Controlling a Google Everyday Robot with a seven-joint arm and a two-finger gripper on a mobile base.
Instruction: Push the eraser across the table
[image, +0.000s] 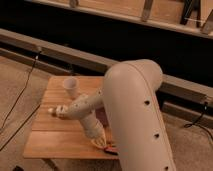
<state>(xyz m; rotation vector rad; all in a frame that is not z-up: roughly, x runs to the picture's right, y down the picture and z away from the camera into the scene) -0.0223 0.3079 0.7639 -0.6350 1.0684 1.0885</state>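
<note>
The small light-brown plank table (55, 142) stands in the lower left. My big cream arm (135, 110) reaches down over it and hides its right part. My gripper (101, 143) is low at the table's front edge, near the middle. A small dark flat piece with a reddish-orange edge, the eraser (111, 149), shows right beside the gripper at the front edge, partly hidden by my arm. Whether the gripper touches it cannot be told.
A white cup-like container (71, 86) stands at the table's back left. A dark maroon bowl (102, 116) peeks out behind my forearm. Black cables (22, 95) run on the carpet at the left. A long grey rail (75, 55) runs behind the table.
</note>
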